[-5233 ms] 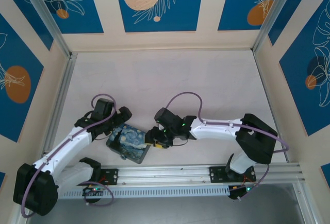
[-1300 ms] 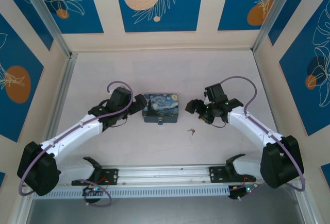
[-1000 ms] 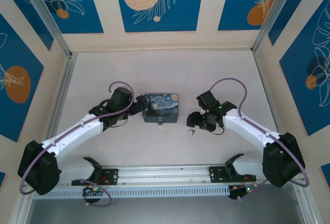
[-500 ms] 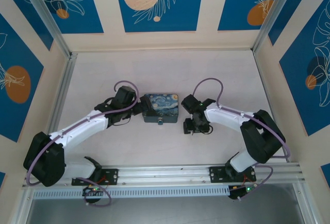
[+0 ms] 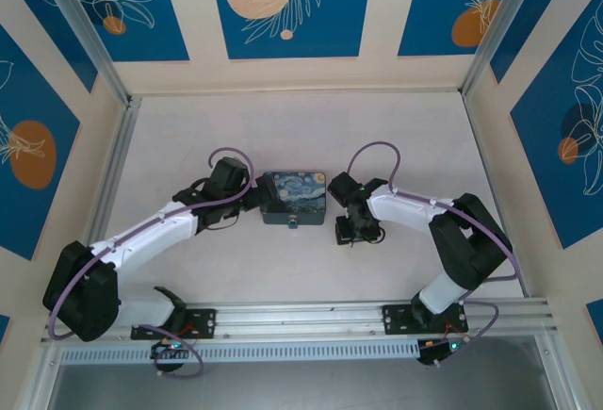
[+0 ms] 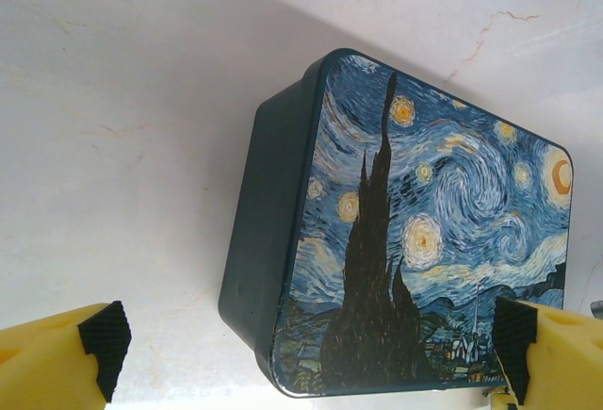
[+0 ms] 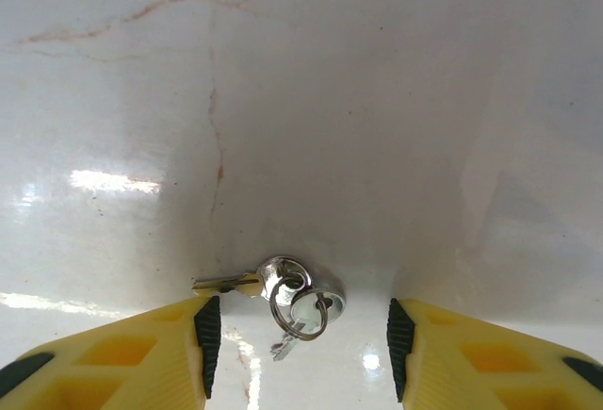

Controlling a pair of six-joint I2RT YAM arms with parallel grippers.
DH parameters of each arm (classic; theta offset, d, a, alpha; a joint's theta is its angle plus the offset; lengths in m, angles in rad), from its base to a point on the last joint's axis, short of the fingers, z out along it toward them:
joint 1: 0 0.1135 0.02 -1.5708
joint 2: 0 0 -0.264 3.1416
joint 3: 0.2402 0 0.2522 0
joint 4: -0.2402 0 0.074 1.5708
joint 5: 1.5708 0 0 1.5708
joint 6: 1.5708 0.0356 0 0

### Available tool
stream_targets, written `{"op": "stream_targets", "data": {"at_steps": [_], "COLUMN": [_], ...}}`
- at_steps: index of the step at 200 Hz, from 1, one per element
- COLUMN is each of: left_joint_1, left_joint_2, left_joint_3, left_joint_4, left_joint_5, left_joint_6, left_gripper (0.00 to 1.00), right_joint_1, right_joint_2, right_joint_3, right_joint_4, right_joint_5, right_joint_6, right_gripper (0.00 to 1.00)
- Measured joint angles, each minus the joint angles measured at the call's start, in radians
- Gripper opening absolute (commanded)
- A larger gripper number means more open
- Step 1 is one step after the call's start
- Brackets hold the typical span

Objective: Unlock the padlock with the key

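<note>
The key is a small silvery pair on a split ring, lying flat on the white table. My right gripper hangs over it, open, with one yellow finger on each side and the black pads apart from the metal. In the top view the right gripper points down just right of the Starry Night tin. A small metal piece, perhaps the padlock, sits at the tin's near edge. My left gripper is open, and its fingers hover over the tin's left end.
Aluminium rails and blue-and-cream wall panels fence the white table on three sides. The arm bases stand on a rail at the near edge. Free table lies behind the tin and to the right.
The tin went from the near left to the table's middle. Over the last second my right gripper swung left and came down over the key. The left gripper stayed at the tin's left side.
</note>
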Motion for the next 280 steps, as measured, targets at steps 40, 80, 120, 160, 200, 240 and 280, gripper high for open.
{"op": "stream_targets", "data": {"at_steps": [40,80,120,160,200,240,280], "left_joint_1": [0.0,0.0,0.0,0.0,0.0,0.0,0.0], "left_joint_2": [0.002,0.002,-0.001,-0.008,-0.025,-0.035,-0.035], "left_joint_3": [0.0,0.0,0.0,0.0,0.0,0.0,0.0], "left_joint_4": [0.002,0.008,0.014,0.014,0.014,0.014,0.014], "left_joint_5": [0.0,0.001,0.002,0.004,0.004,0.004,0.004], "left_joint_6": [0.0,0.0,-0.001,-0.001,-0.001,-0.001,-0.001], "left_gripper": [1.0,1.0,1.0,1.0,1.0,1.0,1.0], "right_joint_1": [0.0,0.01,0.038,0.109,0.203,0.219,0.22], "right_joint_2": [0.026,0.043,0.045,0.045,0.053,0.077,0.083], "right_joint_3": [0.009,0.027,0.029,0.034,0.039,0.061,0.07], "right_joint_4": [-0.003,-0.011,-0.005,-0.008,-0.011,-0.023,-0.027], "right_joint_5": [-0.003,-0.004,-0.007,-0.011,-0.027,-0.032,-0.028], "right_joint_6": [-0.006,-0.019,-0.024,-0.017,0.015,0.041,0.085], "right_gripper": [0.41,0.34,0.25,0.2,0.28,0.38,0.38]}}
